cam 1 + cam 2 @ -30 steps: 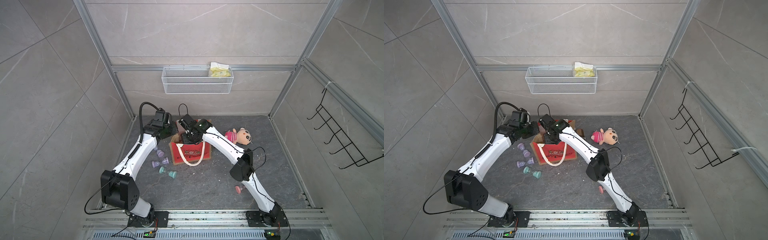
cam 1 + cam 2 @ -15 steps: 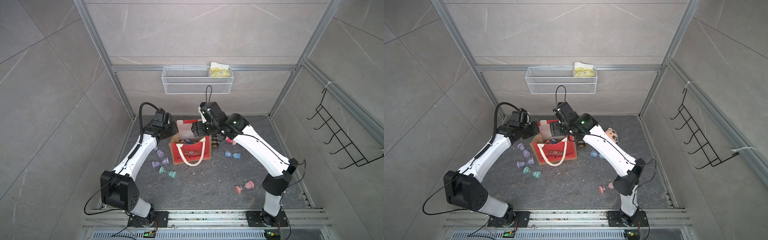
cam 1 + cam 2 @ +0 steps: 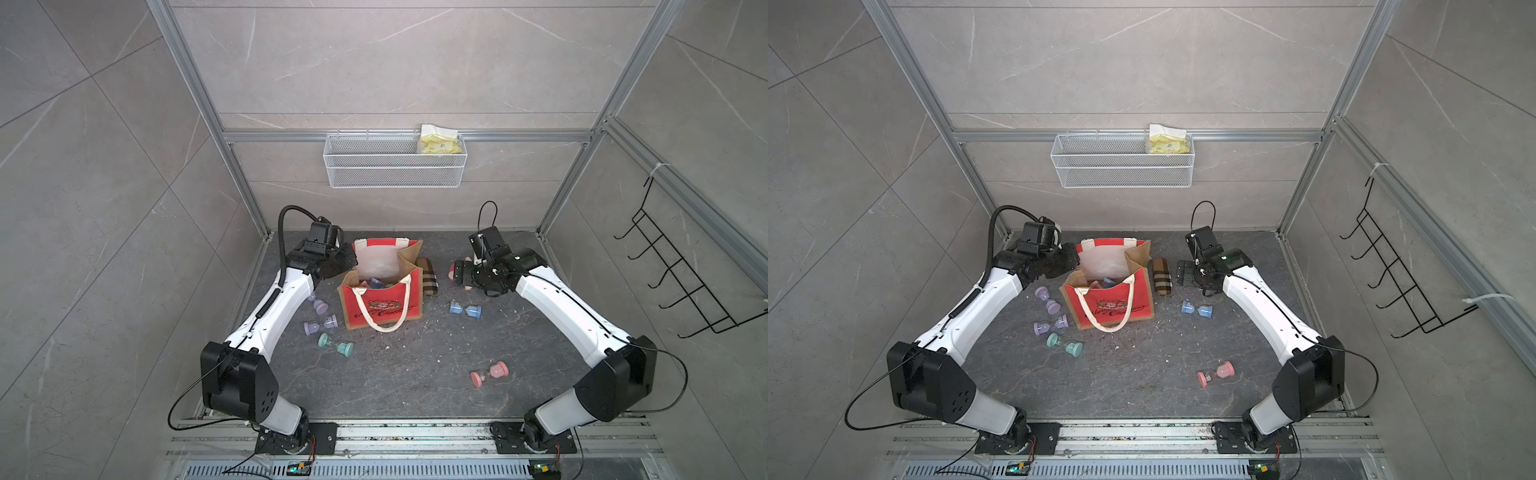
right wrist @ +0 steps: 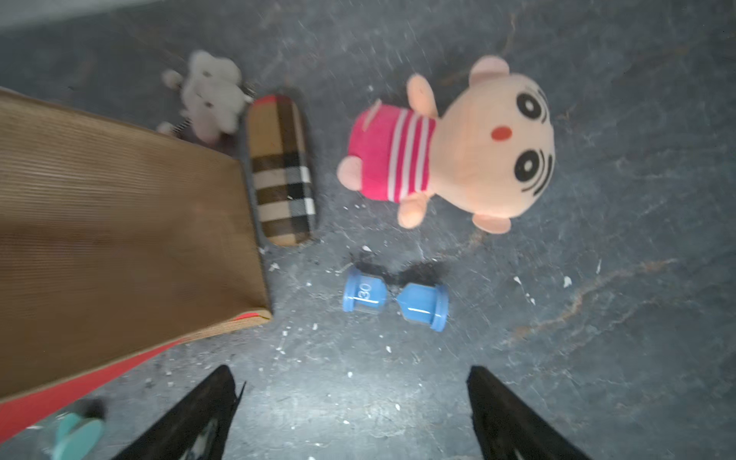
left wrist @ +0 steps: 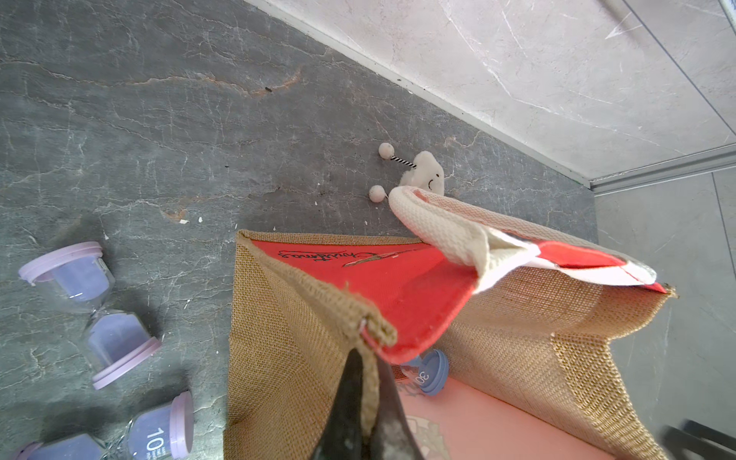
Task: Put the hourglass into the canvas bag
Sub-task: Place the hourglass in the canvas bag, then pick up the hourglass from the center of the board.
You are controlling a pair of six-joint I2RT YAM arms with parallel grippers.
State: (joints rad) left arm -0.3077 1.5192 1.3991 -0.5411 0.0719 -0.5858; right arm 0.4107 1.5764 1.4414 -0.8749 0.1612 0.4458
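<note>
The canvas bag point(image 3: 380, 305) point(image 3: 1108, 305) stands open mid-floor, red front with a white rope handle. My left gripper point(image 3: 347, 264) point(image 5: 368, 358) is shut on its burlap side rim point(image 5: 350, 310), holding the mouth open. A blue hourglass point(image 5: 428, 374) lies inside the bag. My right gripper point(image 3: 457, 276) point(image 4: 349, 370) hangs open and empty to the right of the bag, above the floor. Another blue hourglass point(image 3: 465, 308) point(image 4: 394, 296) lies on the floor just ahead of it. A pink one point(image 3: 489, 373), a teal one point(image 3: 336, 345) and two purple ones point(image 3: 320, 325) also lie on the floor.
A brown plaid cylinder point(image 3: 428, 276) point(image 4: 282, 171) lies against the bag's right side. A pink-striped plush doll point(image 4: 458, 147) sits under the right wrist. A small white plush point(image 5: 422, 173) lies behind the bag. A wire basket point(image 3: 395, 162) hangs on the back wall, black hooks point(image 3: 681, 274) on the right wall.
My right arm has pulled out from over the bag and swung away to the right, its jaws opening wide. The left gripper has kept its hold on the bag's rim.
</note>
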